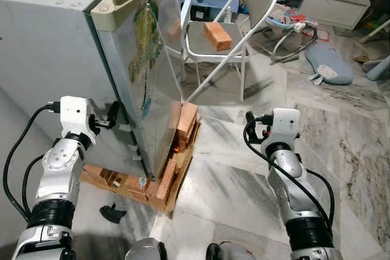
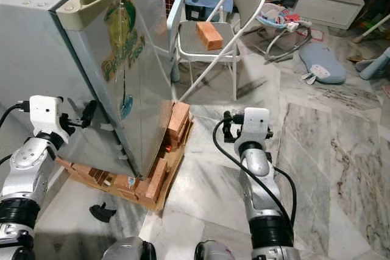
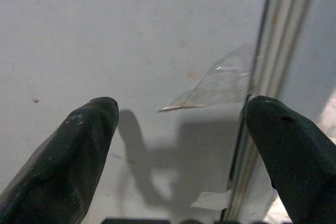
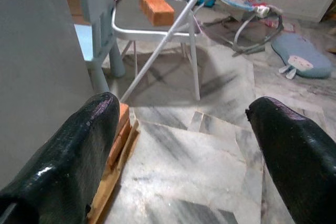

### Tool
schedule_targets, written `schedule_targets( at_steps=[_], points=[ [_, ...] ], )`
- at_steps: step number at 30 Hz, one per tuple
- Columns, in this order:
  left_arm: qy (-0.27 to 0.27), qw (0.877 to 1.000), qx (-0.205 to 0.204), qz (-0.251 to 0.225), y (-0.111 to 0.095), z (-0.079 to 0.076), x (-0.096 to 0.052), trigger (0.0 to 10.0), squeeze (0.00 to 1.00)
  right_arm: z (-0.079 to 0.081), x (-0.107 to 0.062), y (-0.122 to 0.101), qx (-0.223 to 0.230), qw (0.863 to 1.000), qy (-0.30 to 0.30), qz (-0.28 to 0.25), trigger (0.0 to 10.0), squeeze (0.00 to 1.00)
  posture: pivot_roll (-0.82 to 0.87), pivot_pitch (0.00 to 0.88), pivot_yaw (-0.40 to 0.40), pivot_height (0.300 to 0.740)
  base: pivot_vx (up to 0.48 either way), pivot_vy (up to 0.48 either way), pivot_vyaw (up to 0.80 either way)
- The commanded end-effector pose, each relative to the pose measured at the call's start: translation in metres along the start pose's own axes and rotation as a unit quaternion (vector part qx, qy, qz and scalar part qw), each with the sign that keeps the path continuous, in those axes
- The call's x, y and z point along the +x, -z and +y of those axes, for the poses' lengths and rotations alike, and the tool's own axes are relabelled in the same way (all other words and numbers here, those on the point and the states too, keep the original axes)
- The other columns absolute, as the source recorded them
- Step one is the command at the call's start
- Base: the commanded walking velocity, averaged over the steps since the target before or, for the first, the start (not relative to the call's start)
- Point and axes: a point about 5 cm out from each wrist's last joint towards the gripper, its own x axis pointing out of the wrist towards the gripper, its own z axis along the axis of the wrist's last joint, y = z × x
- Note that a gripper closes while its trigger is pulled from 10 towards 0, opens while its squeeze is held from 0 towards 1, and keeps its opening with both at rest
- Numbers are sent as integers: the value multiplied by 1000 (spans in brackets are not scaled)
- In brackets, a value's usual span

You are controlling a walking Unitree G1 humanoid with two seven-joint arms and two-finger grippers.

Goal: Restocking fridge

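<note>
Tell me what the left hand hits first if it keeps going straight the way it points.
The left hand, fingers spread, points squarely at the fridge's grey side wall, just beside the door seam. It would likely meet that wall first, near a peeling scrap of clear tape.

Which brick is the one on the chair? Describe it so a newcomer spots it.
Start at the tall grey fridge, then look past its door to the grey metal folding chair behind it. The orange-red rectangular brick lies alone on the seat, unlike the bricks stacked on the wooden pallet under the fridge.

A brushed, semi-glossy metal skin is seen on the fridge (image 1: pixel 152 59); rough wood forms the pallet (image 1: pixel 152 187); polished veined marble covers the floor (image 1: pixel 341 126).
</note>
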Motion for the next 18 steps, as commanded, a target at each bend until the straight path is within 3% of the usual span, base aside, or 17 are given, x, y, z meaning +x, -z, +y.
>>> schedule_targets(
  at_steps=[1, 4, 5, 7, 11, 13, 18],
  points=[
    [8, 1000, 0, 1, -1, 2, -2, 10000, 0, -1, 0, -1, 0, 1000, -3, 2, 10000, 0, 78, 44, -22, 740, 0, 0, 0],
    [36, 999, -12, 5, 0, -1, -7, 10000, 0, -1, 0, 0, 2, 1000, -6, 7, 10000, 0, 82, 47, -25, 740, 0, 0, 0],
    [82, 997, -15, 9, 0, -9, -11, 10000, 0, 1, 0, 0, 1, 1000, -12, 10, 10000, 0, 85, 51, -27, 740, 0, 0, 0],
    [112, 994, -9, 11, 0, -15, -14, 10000, 0, 2, 1, 0, 0, 1000, -17, 13, 10000, 0, 87, 53, -29, 740, 0, 0, 0],
    [145, 989, -8, 24, 1, -21, -17, 10000, 0, 3, 1, 1, -1, 1000, -24, 19, 10000, 0, 92, 56, -29, 740, 0, 0, 0],
    [149, 989, 5, 23, 0, -23, -18, 10000, 0, 3, 1, 1, -1, 999, -26, 21, 10000, 0, 91, 60, -27, 740, 0, 0, 0],
    [82, 996, 34, 11, -2, -13, -9, 10000, 0, 3, 2, 0, -4, 999, -26, 23, 10000, 0, 83, 62, -28, 740, 0, 0, 0]
  ],
)
